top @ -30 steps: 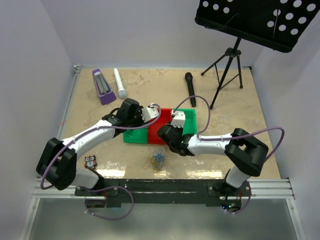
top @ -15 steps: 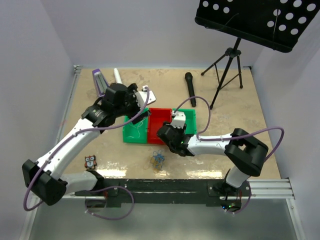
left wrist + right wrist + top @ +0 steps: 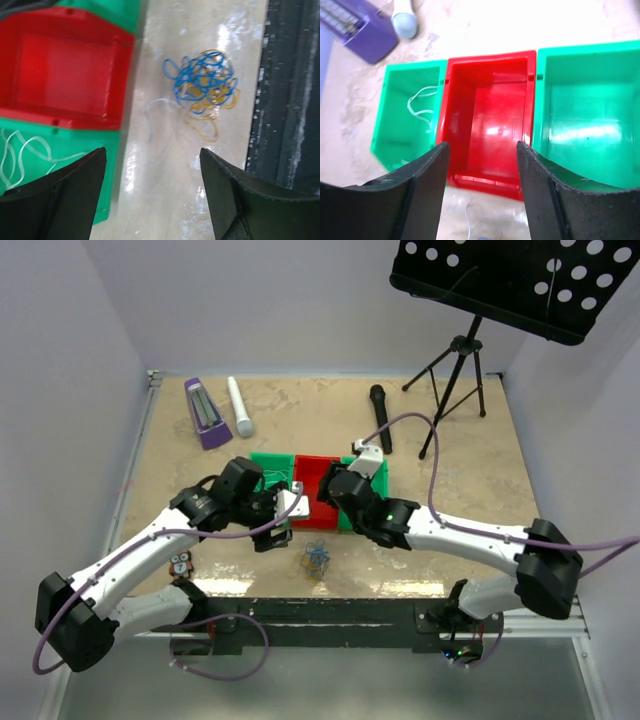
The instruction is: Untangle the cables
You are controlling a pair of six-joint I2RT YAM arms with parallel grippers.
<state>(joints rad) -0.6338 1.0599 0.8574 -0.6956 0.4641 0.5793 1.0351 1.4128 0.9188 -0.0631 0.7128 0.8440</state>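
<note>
tangle of blue and orange-yellow cables (image 3: 204, 87) on table (image 3: 300, 410) near front edge, pale strand trailing toward bins. left gripper (image 3: 152, 155) above it, fingers wide apart, empty. behind: red bin (image 3: 487, 100) between left green bin (image 3: 400, 132) and right green bin (image 3: 590, 100). white cable (image 3: 422, 107) inside left green bin. right gripper (image 3: 482, 147) over red bin, fingers apart, empty.

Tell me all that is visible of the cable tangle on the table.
The cable tangle is a small loose knot of thin loops, mostly blue with orange-yellow ones woven through; one pale strand trails toward the red bin. It lies flat on the beige table near its front edge, apart from the bin. The open left gripper does not touch it.
</note>
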